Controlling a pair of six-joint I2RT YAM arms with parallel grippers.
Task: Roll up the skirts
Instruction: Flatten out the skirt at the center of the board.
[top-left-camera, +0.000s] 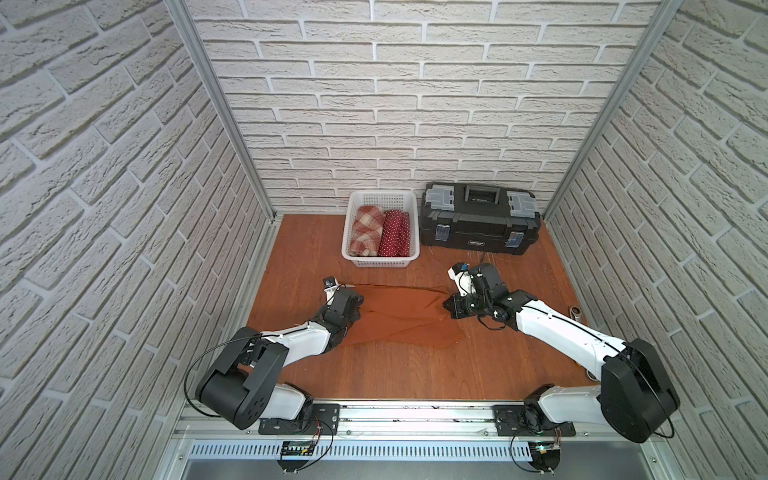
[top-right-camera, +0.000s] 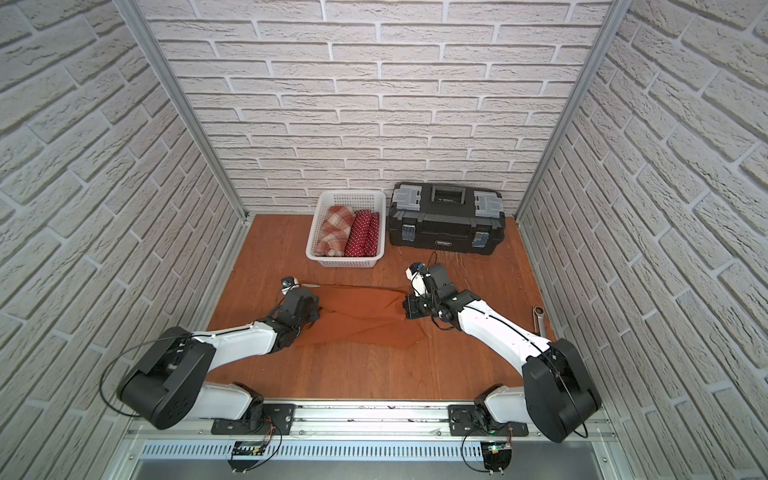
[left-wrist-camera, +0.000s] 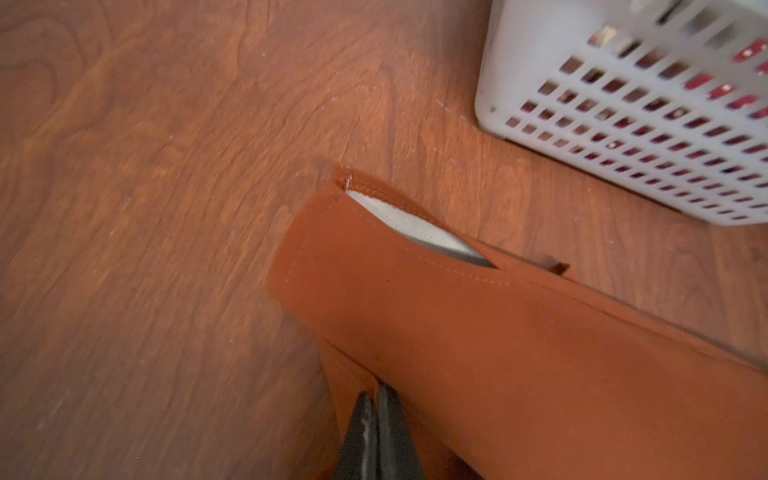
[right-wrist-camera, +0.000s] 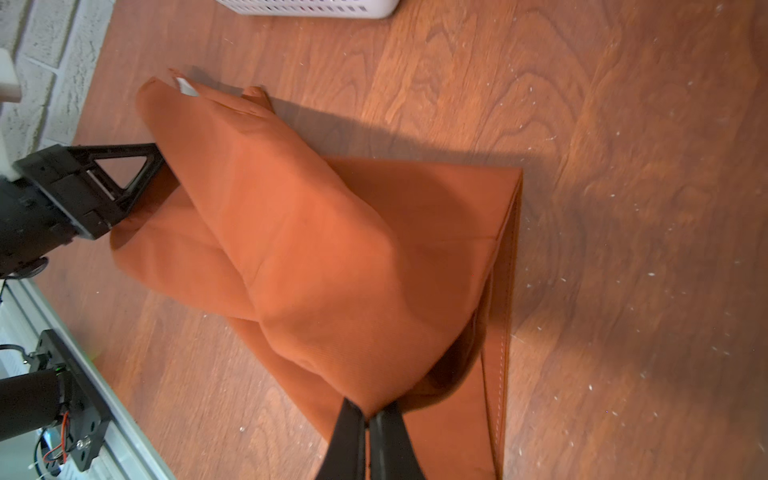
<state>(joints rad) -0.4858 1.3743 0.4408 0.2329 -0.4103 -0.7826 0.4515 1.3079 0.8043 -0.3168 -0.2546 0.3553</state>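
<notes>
Both top views are hiding the jaws under the wrists; only the wrist cameras are showing the grips. In the left wrist view, the left gripper (left-wrist-camera: 376, 395) is pinching an edge of the rust-orange skirt (left-wrist-camera: 498, 353), its black fingers pressed together on the cloth. Just ahead of it, the waistband is gaping and showing a pale grey-white label (left-wrist-camera: 411, 228), which is barely showing from above.

In the right wrist view, the right gripper (right-wrist-camera: 368, 415) is clamping a raised fold of the same matte, finely ribbed cloth. Beside its fingers a stitched hem (right-wrist-camera: 505, 332) is running straight. Across the skirt from it, the left gripper (right-wrist-camera: 153, 162) is showing a black triangular finger against the cloth.

In a top view, the skirt (top-left-camera: 399, 316) is lying creased between the two grippers on the wood-grain table (top-left-camera: 415, 365). Beyond them, the white mesh basket (top-left-camera: 380, 259) is holding the rolled plaid skirt (top-left-camera: 365, 230) and polka-dot skirt (top-left-camera: 395, 235), touching side by side. The black toolbox (top-left-camera: 478, 220) is standing beyond the right gripper (top-left-camera: 446, 307).
</notes>
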